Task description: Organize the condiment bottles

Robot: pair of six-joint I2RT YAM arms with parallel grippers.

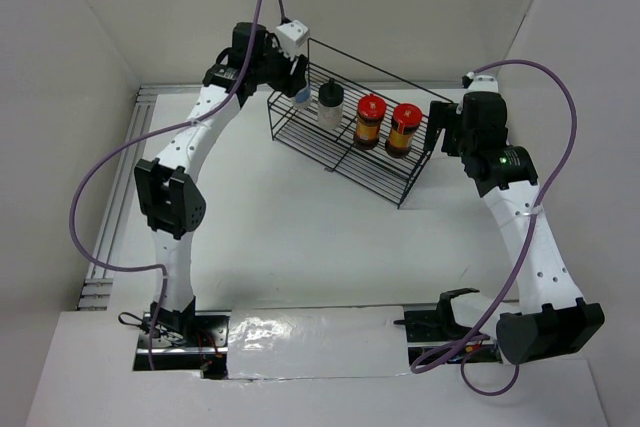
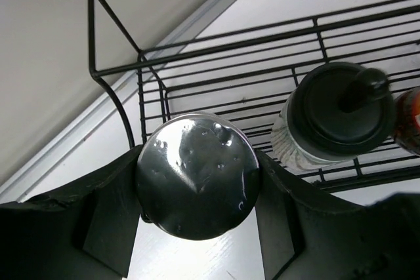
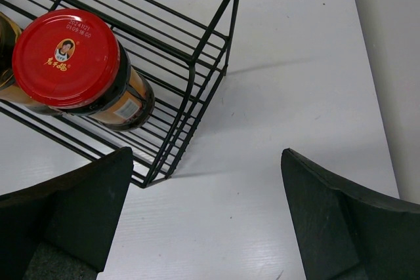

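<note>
Left gripper (image 1: 296,85) clamped on grey-cap jar (image 2: 197,181), rack (image 2: 92,31) 9 o'clock end. Right gripper (image 3: 203,221) jaws wide, rack's 3 o'clock.

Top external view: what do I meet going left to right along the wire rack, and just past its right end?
grey-capped white jar, held in the left gripper → black-capped jar → first red-capped jar → second red-capped jar → right gripper, open

On the surface (image 1: 300,237), upper middle of the frame, stands the rack (image 1: 345,147). The first jar (image 1: 302,97) sits at its left end, between the jaws of the left gripper (image 2: 199,185); second jar (image 1: 330,105), third jar (image 1: 369,119) and fourth jar (image 1: 404,127) follow rightward in it.
</note>
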